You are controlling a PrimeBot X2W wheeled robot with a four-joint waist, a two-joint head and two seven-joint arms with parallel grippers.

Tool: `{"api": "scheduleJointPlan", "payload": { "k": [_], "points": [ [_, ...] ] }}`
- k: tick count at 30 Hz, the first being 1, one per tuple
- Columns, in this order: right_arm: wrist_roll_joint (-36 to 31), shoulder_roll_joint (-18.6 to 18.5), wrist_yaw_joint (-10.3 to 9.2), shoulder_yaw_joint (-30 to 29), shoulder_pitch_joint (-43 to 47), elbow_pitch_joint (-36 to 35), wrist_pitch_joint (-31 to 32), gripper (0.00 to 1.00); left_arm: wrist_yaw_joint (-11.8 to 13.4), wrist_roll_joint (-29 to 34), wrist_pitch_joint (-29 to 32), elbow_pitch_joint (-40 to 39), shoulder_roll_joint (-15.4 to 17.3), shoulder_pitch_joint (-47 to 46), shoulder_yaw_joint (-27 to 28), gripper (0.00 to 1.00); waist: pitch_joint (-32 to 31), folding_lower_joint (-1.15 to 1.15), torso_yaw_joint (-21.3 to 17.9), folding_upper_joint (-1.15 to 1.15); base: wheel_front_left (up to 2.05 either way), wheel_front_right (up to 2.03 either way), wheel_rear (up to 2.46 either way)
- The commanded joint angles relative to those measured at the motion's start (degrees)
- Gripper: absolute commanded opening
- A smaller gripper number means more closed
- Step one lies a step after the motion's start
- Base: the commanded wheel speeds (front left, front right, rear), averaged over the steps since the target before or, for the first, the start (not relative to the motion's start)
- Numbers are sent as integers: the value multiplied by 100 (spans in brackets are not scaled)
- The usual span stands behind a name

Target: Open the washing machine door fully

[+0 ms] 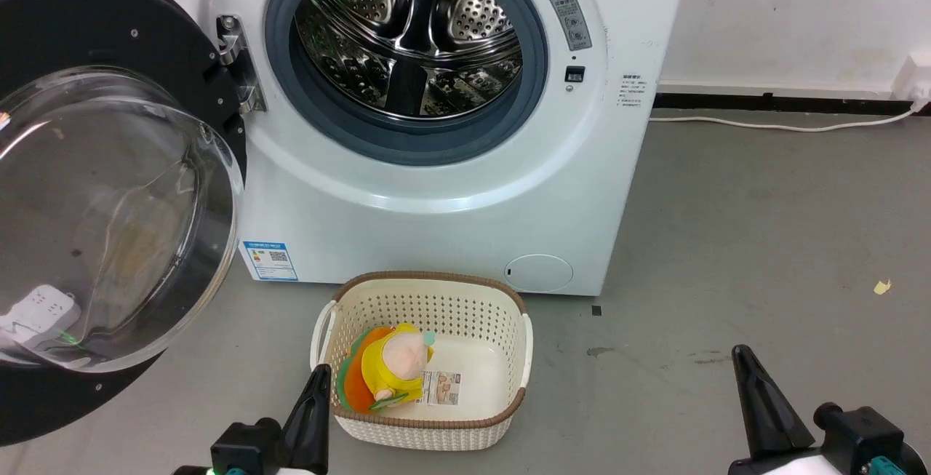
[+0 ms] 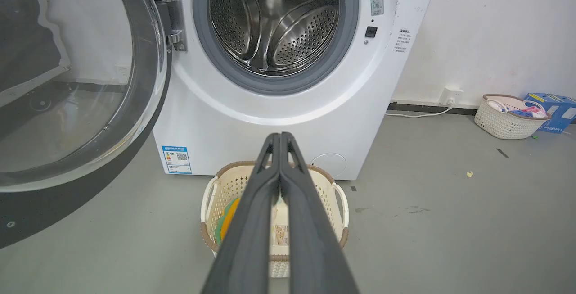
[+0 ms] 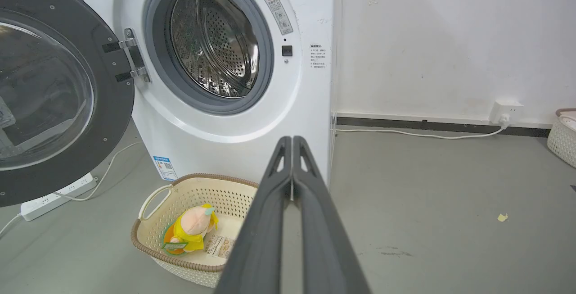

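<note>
Head view: the door [image 1: 109, 206] stands swung wide on its hinge [image 1: 236, 60] at the left of the washer [image 1: 451, 198], its glass bowl bulging towards the camera and the steel drum [image 1: 414, 31] uncovered. A cream basket [image 1: 429, 278] sits on the grey floor just in front of the washer, holding a yellow toy [image 1: 396, 366]. The left pincer [image 1: 318, 377] rises at the lower left, beside the basket's near corner. The right pincer [image 1: 740, 355] rises at the lower right, well apart from the basket. Neither touches the door.

Left wrist view: the left pincer's two fingers are pressed together with nothing between them, pointing over the basket towards the washer's lower front. The door hangs open at the left. A second basket [image 2: 506, 118] and a blue box [image 2: 551, 109] sit by the wall at the far right.

Right wrist view: the right pincer is likewise closed and empty, its tip level with the washer's right front edge. The door fills the upper left, above a white power strip [image 3: 54, 197] on the floor. A cable [image 3: 418, 134] runs along the wall to an outlet [image 3: 504, 110].
</note>
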Motion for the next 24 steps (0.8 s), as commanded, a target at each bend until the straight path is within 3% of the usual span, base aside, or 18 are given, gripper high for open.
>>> {"api": "scheduleJointPlan", "payload": {
  "k": [1,24],
  "points": [
    [-47,4,0,6,-35,-35,38,0,-33,66,39,-38,-32,-28,55,0,3,0,-2,0,0,0,0],
    [-163,10,1,27,-111,-138,296,0,-120,376,295,-175,-161,-80,313,0,44,0,-31,0,0,0,0]
  ]
}}
